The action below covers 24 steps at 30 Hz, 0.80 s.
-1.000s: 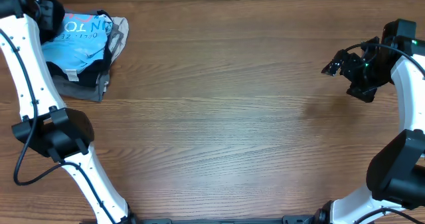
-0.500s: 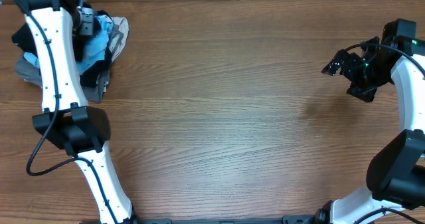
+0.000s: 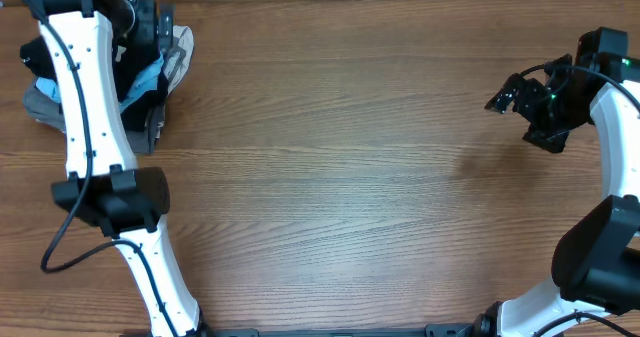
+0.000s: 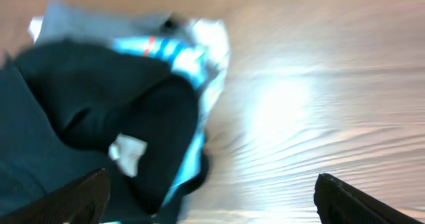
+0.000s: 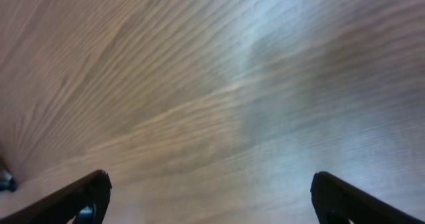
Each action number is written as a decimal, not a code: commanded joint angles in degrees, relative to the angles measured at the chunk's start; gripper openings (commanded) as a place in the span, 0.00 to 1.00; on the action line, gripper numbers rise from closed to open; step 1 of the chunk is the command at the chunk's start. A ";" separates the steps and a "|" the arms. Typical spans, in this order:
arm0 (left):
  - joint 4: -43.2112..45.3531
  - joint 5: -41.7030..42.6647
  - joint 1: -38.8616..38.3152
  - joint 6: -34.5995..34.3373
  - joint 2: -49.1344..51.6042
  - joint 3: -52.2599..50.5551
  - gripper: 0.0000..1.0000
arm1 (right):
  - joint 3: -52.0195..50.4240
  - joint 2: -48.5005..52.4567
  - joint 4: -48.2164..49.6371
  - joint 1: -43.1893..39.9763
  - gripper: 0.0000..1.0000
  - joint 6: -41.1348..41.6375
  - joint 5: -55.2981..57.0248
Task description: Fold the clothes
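Hovering at the far left corner of the table [image 3: 330, 177], the left gripper [image 4: 212, 201] is holding its fingers wide apart, gripping nothing. Beneath it, the black garment [image 4: 93, 111] is lying crumpled over the light blue garment [image 4: 176, 51]. The right gripper [image 5: 209, 201] is hanging released above the wood, well apart from both.

Clothes [image 4: 80, 98] atop pile [image 3: 181, 52], table [image 3: 350, 177] far-L corner

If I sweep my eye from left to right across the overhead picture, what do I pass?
Pile of clothes → bare wooden table → right arm's fingers, open above the wood. The left arm overlaps the pile, so it's left out.
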 commanded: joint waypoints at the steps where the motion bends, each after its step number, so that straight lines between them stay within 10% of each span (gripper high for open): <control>1: -0.09 13.03 -1.16 -0.76 -8.59 4.37 1.00 | 11.21 -1.88 -5.18 0.17 1.00 -3.37 -0.52; 10: -0.26 14.34 -1.42 -0.74 -11.47 3.80 1.00 | 51.71 -6.47 -22.49 0.22 1.00 -5.16 -1.68; 24: -0.50 14.34 -1.42 -0.74 -11.47 3.80 1.00 | 57.07 -20.98 -22.49 0.22 1.00 9.90 -20.28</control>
